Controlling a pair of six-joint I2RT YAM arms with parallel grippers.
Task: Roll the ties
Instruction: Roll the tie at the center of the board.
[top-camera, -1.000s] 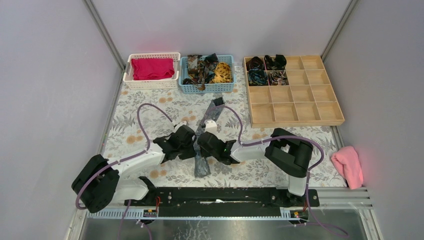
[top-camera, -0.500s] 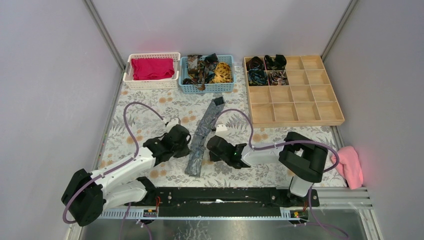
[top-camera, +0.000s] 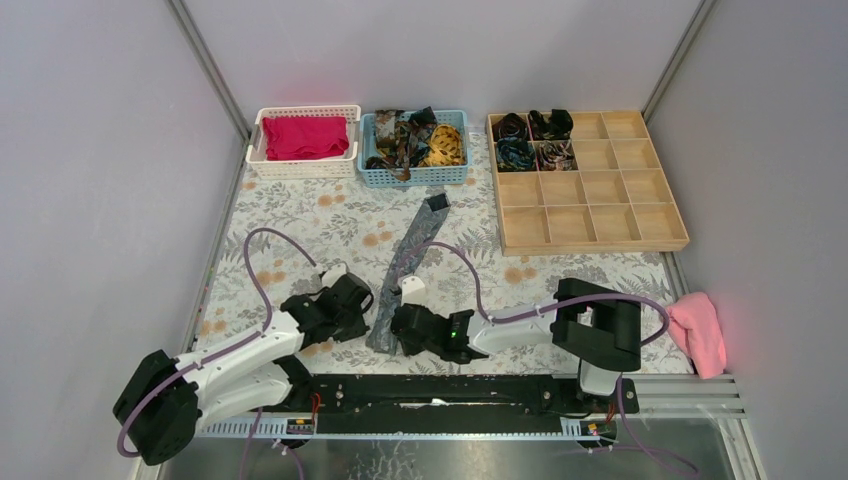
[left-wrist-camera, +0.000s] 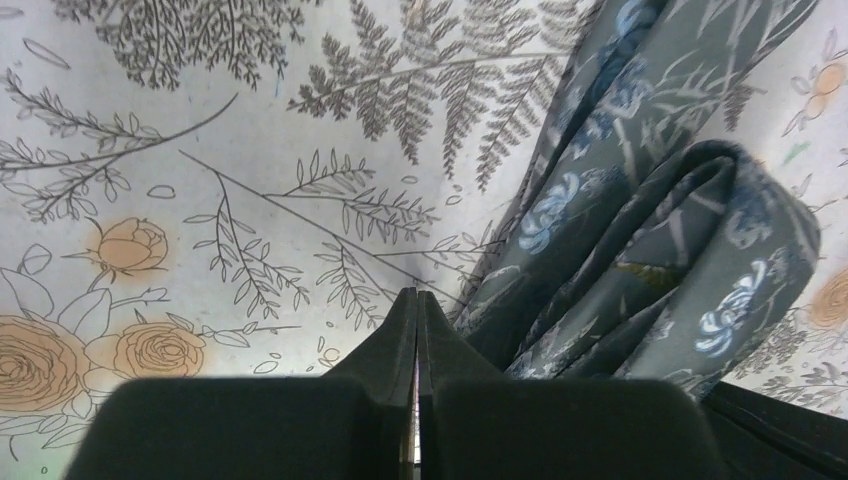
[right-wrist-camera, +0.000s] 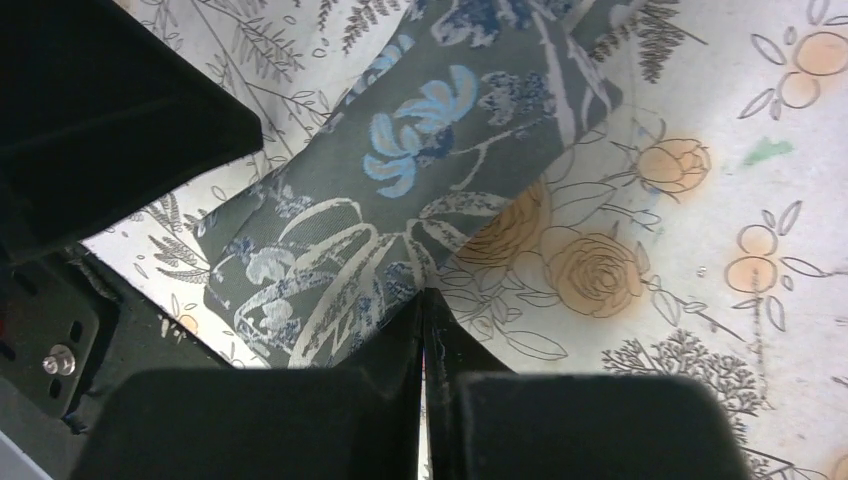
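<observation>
One grey tie (top-camera: 408, 260) with blue flowers lies as a flat strip slanting down the middle of the flowered tablecloth. In the left wrist view the tie (left-wrist-camera: 640, 250) is doubled over on itself at the right. My left gripper (top-camera: 364, 302) is shut and empty, just left of the tie's near end; its tips (left-wrist-camera: 417, 297) rest beside the fabric edge. From the right, my right gripper (top-camera: 398, 324) is also shut, its tips (right-wrist-camera: 424, 296) at the border of the tie's wide end (right-wrist-camera: 420, 190). More ties (top-camera: 415, 140) fill the blue basket.
A white basket (top-camera: 262, 150) at the back left holds magenta cloth. A wooden compartment tray (top-camera: 600, 215) at the back right has several rolled ties in its far-left cells. A pink cloth (top-camera: 697, 330) lies at the right edge. A black rail (top-camera: 450, 390) runs along the near edge.
Both arms have drawn back toward the near edge, staying either side of the tie. The tie's near end has slid to the left. Both grippers stayed shut.
</observation>
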